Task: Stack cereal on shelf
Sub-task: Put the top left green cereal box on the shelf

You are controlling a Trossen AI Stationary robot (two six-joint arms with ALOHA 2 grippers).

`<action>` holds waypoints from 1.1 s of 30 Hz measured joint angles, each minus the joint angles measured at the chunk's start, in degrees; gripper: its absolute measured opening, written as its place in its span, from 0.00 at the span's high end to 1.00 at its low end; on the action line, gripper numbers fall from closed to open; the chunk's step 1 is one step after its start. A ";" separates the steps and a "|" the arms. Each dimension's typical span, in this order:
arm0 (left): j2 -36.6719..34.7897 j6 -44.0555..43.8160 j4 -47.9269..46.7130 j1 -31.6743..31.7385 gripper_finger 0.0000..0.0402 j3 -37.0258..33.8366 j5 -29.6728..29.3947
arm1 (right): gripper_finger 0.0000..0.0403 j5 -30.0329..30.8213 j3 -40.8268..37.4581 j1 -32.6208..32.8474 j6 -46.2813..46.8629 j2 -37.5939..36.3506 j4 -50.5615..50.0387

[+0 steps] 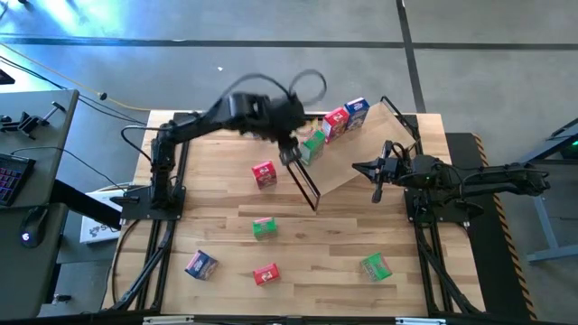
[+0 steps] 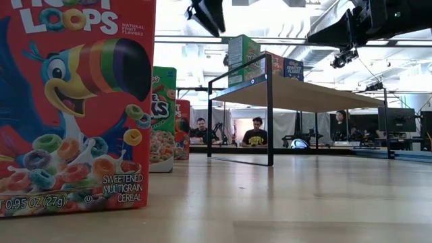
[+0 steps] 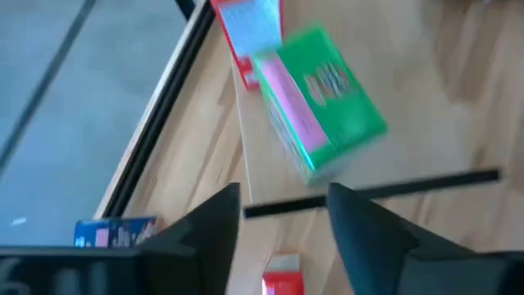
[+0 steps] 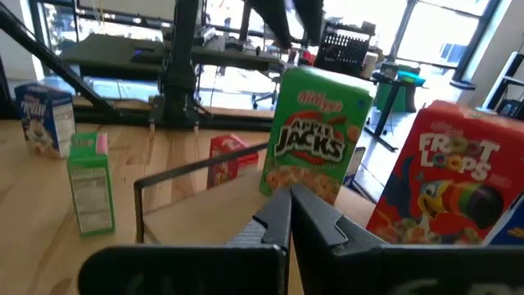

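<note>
Left gripper [image 1: 291, 155] released, hovering just above green cardboard cereal box [image 1: 312, 148] on tilted light wooden shelf [image 1: 361, 155]; right gripper [image 1: 379, 170] apparently clenched beside shelf.

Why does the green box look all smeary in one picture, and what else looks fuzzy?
In the left wrist view the green box is smeared by motion blur; in the high view the left arm is blurred too; in the low view the big red box fills the near side, and bright ceiling light washes out the room behind.
</note>
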 joint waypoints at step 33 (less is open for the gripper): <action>-23.34 -2.98 76.70 8.10 1.00 -65.13 18.71 | 1.00 1.15 8.81 -5.02 7.64 35.41 19.05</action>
